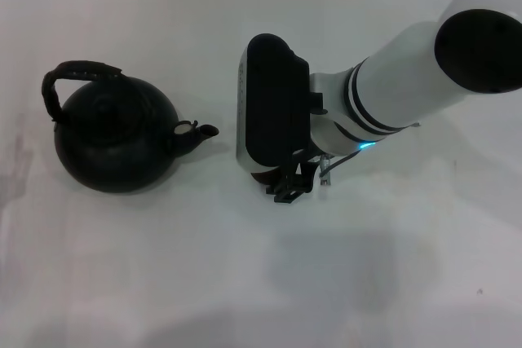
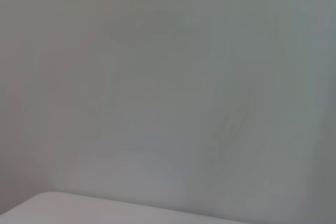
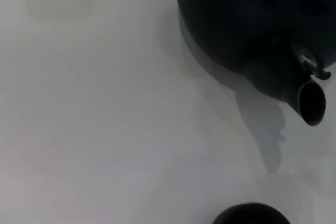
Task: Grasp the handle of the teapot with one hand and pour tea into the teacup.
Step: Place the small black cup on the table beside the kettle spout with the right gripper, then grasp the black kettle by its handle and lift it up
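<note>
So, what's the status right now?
Right end effector above the table, beside the spout. Teapot upright, handle ungrasped. Teacup barely visible. Left arm unseen.

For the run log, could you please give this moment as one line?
teapot: upright on table, ungrasped | handle: free | right claw: right of spout | teacup: near spout | left arm: unseen

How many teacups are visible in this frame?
1: a small dark round teacup, partly visible in the right wrist view, near the matte black teapot's spout; the head view hides it behind the right arm.
</note>
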